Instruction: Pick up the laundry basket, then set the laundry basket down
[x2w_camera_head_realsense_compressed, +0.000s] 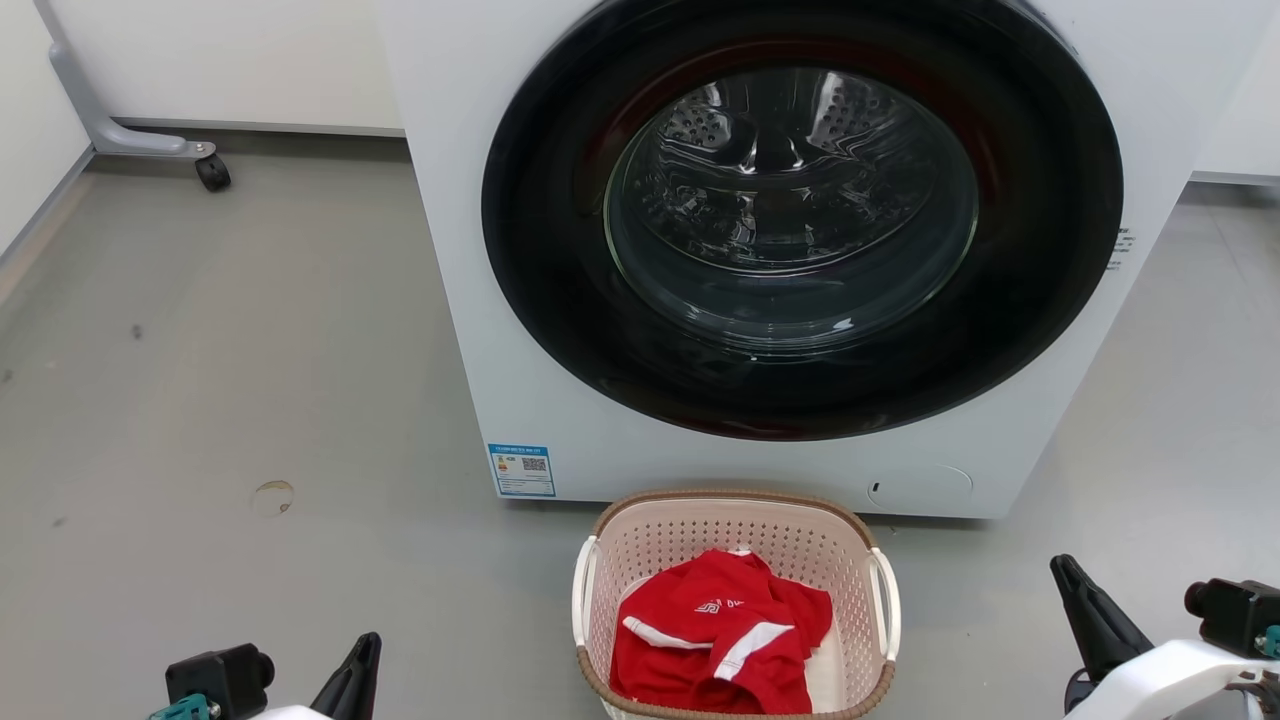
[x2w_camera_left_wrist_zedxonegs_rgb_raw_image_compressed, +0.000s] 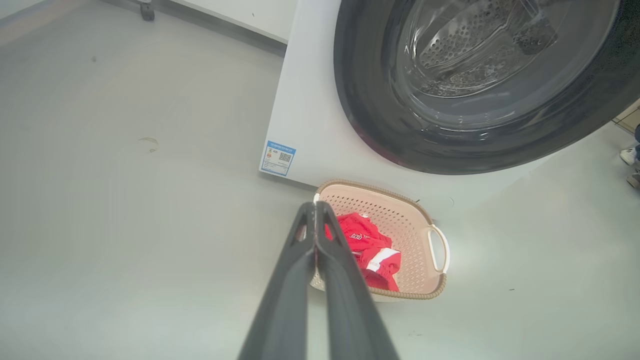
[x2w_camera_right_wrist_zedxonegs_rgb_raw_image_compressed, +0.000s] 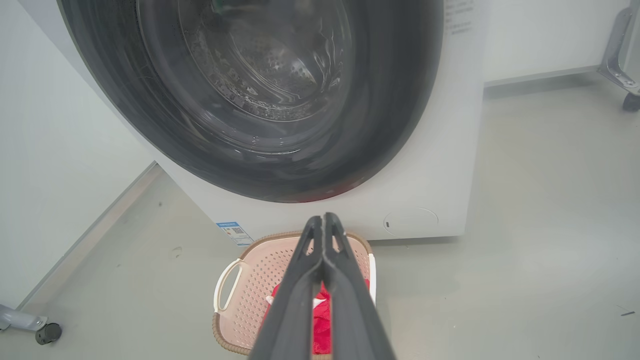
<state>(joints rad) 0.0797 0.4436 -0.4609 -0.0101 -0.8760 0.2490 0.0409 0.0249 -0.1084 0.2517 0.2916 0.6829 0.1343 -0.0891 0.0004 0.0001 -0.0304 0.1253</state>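
Note:
The laundry basket (x2w_camera_head_realsense_compressed: 700, 535) is a small pale pink perforated tub with a brown woven-look rim and white side handles. It stands on the grey floor just in front of the washer, with a red and white garment (x2w_camera_head_realsense_compressed: 715, 640) lying inside. My left gripper (x2w_camera_head_realsense_compressed: 368, 645) is low at the left, well apart from the basket, with nothing in it. In the left wrist view its fingers (x2w_camera_left_wrist_zedxonegs_rgb_raw_image_compressed: 315, 207) are pressed together. My right gripper (x2w_camera_head_realsense_compressed: 1062, 565) is off to the basket's right, also apart. Its fingers (x2w_camera_right_wrist_zedxonegs_rgb_raw_image_compressed: 322, 220) are shut and bare.
A white front-loading washer (x2w_camera_head_realsense_compressed: 470, 250) with a dark round door (x2w_camera_head_realsense_compressed: 790, 210), shut, rises right behind the basket. A grey wheeled stand leg (x2w_camera_head_realsense_compressed: 205, 160) sits far left by the wall. A person's shoe (x2w_camera_left_wrist_zedxonegs_rgb_raw_image_compressed: 629, 156) shows at the right edge. Open grey floor lies on both sides of the basket.

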